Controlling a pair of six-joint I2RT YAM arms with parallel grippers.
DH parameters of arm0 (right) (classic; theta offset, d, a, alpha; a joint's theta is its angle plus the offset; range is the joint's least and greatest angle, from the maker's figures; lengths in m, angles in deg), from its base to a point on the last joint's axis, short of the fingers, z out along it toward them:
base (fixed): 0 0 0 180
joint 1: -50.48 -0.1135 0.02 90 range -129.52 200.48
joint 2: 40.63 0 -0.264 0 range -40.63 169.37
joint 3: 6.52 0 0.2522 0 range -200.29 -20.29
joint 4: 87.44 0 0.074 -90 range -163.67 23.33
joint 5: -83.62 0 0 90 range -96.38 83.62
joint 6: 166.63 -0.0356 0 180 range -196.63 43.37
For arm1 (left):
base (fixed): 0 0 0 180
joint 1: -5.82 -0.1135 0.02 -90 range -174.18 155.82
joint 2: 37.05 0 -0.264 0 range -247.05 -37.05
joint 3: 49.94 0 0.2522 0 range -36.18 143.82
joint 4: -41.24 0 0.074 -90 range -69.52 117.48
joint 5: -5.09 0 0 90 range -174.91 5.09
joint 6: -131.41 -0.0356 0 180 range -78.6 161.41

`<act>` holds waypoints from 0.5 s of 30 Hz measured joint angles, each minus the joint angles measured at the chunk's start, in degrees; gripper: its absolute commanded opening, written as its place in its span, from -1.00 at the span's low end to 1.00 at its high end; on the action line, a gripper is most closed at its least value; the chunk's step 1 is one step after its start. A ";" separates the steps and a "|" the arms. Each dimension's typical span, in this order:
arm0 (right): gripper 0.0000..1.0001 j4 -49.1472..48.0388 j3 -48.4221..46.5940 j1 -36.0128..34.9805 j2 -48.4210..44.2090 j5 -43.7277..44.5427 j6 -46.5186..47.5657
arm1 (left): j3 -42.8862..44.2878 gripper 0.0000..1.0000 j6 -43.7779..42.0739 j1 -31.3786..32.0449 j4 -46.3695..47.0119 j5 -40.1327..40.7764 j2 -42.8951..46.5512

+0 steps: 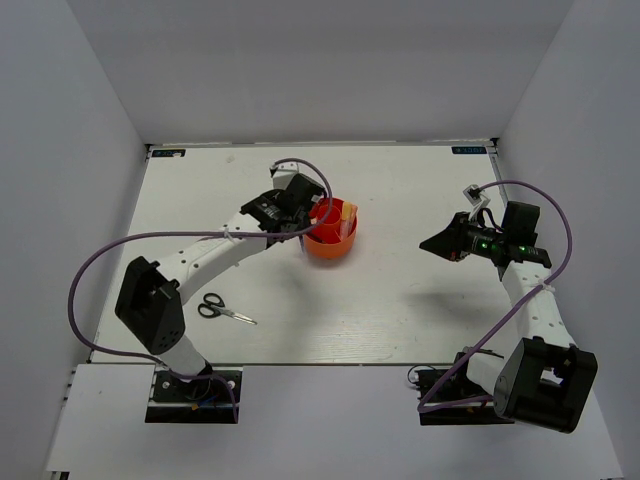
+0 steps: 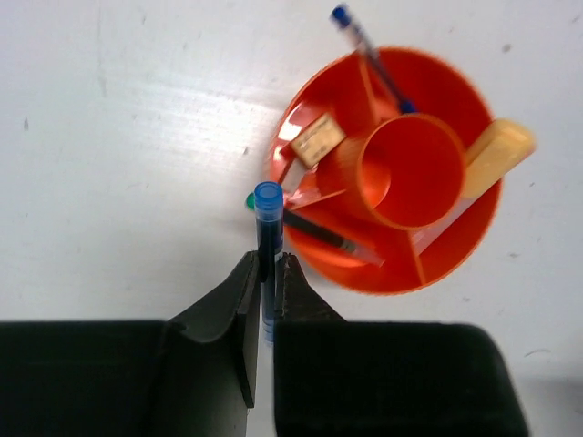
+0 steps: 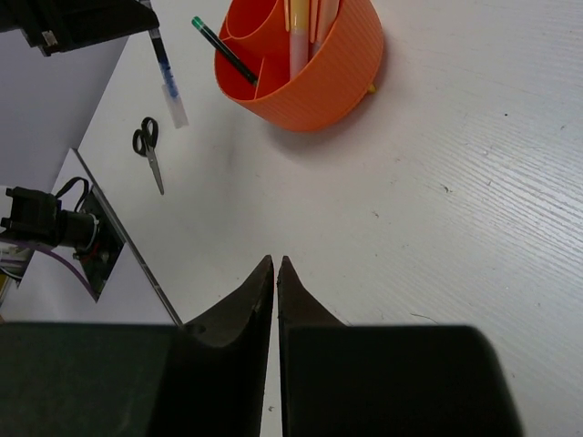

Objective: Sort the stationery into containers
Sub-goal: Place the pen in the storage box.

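My left gripper (image 2: pixel 268 266) is shut on a thin blue pen (image 2: pixel 268 211), held upright just left of the round orange tub (image 2: pixel 444 261). In the overhead view this gripper (image 1: pixel 303 230) hangs at the tub's (image 1: pixel 330 250) left rim. The tub holds another blue pen (image 2: pixel 366 47), a dark pen with a green end (image 2: pixel 317 233), a yellow-orange marker (image 2: pixel 496 155) and a small tan item (image 2: pixel 317 138). Black-handled scissors (image 1: pixel 224 311) lie on the table near the left arm. My right gripper (image 3: pixel 275 262) is shut on nothing, above bare table to the right of the tub (image 3: pixel 314 86).
The right wrist view shows the scissors (image 3: pixel 148 151) near the table's front edge and the held blue pen (image 3: pixel 168 80) hanging beside the tub. Grey walls close in the table on three sides. The right gripper (image 1: pixel 427 245) points toward the tub.
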 measured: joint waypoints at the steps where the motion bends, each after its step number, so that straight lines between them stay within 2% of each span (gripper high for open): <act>1: -0.89 -0.02 0.02 0.00 0.00 0.02 -0.02 | 0.02 -0.99 -0.35 0.79 1.53 1.57 0.00; 7: -0.89 -0.28 0.44 0.00 0.00 0.00 -0.04 | 1.27 -0.99 -1.05 2.16 7.76 8.66 -0.35; 15: -0.89 -0.31 0.79 0.00 0.04 0.00 -0.04 | 2.75 -0.99 -0.72 2.69 14.58 13.27 -2.45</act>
